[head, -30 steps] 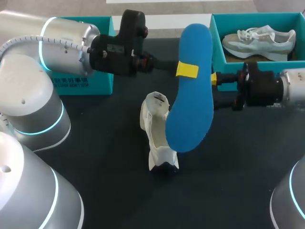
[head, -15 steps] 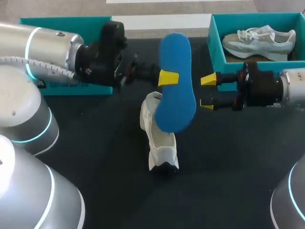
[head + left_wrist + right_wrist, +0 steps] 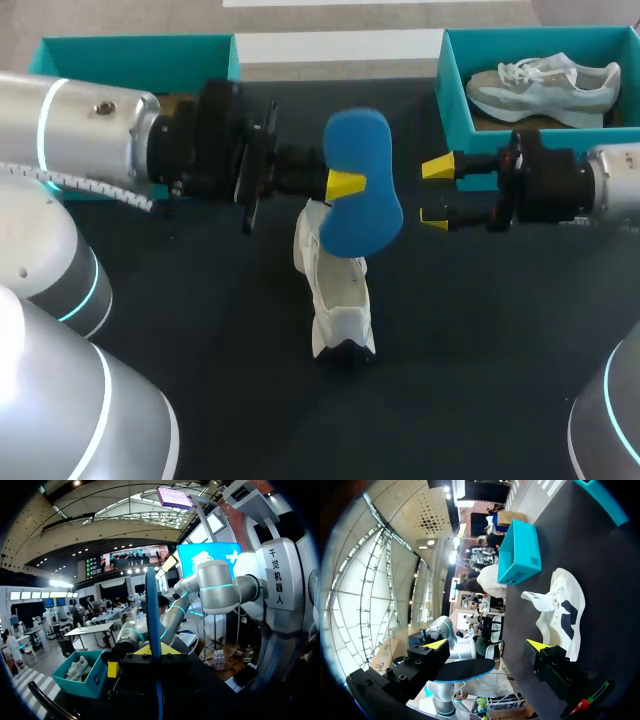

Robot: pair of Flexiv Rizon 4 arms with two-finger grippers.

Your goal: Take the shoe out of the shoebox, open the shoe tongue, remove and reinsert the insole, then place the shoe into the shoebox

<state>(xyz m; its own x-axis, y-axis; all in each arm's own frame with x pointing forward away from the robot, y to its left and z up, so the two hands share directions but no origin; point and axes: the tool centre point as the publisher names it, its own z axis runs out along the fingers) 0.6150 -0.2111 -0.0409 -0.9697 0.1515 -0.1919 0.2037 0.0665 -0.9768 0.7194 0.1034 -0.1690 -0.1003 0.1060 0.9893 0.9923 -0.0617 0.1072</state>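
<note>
My left gripper [image 3: 347, 184] is shut on a blue insole [image 3: 360, 192] and holds it over the heel end of a white shoe [image 3: 335, 285] that lies on the dark table. In the left wrist view the insole [image 3: 152, 605] shows edge-on, rising from between the yellow tips of the left gripper [image 3: 152, 649]. My right gripper [image 3: 436, 192] stands open just right of the insole, holding nothing. The right wrist view shows the right gripper [image 3: 487, 645] spread wide, the insole [image 3: 465, 669] edge-on ahead of it and the white shoe [image 3: 560, 612] beside it.
A teal shoebox [image 3: 450, 95] at the back right holds a grey shoe [image 3: 545, 85]. Another teal box [image 3: 130, 55] stands at the back left, partly behind my left arm. The same teal box [image 3: 520, 552] appears beyond the white shoe in the right wrist view.
My left arm has drawn back to the left and swung the insole upright above the shoe. The right arm has not moved.
</note>
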